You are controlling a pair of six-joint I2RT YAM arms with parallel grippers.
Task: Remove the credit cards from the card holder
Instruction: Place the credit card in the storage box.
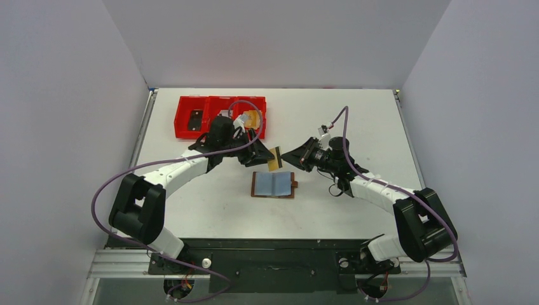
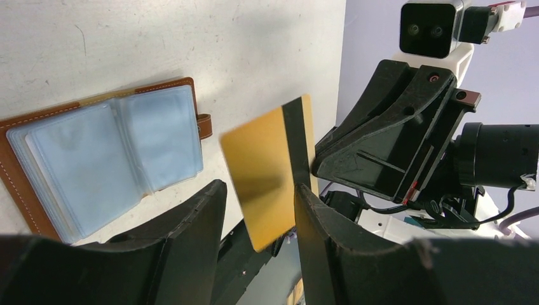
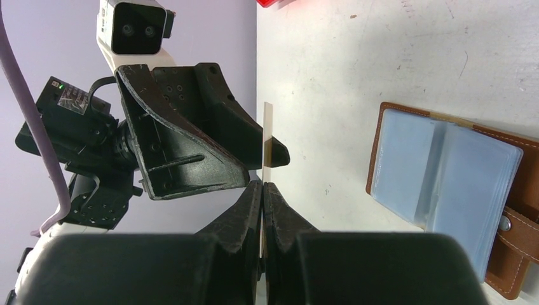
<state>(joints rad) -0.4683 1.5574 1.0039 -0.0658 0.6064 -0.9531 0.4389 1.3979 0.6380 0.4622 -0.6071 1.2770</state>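
Pinching one card (image 2: 264,171), one card holder (image 1: 274,184)

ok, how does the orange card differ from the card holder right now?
The orange card is off the table, pinched in the right gripper; the card holder lies open on it. The card is orange with a dark stripe; the holder brown with blue sleeves. Both rectangular.

Card holder (image 1: 274,184) on table (image 1: 356,121), card (image 1: 275,158) just behind it between left gripper (image 1: 264,154) and right gripper (image 1: 286,157), tray (image 1: 184,131) at far-left.
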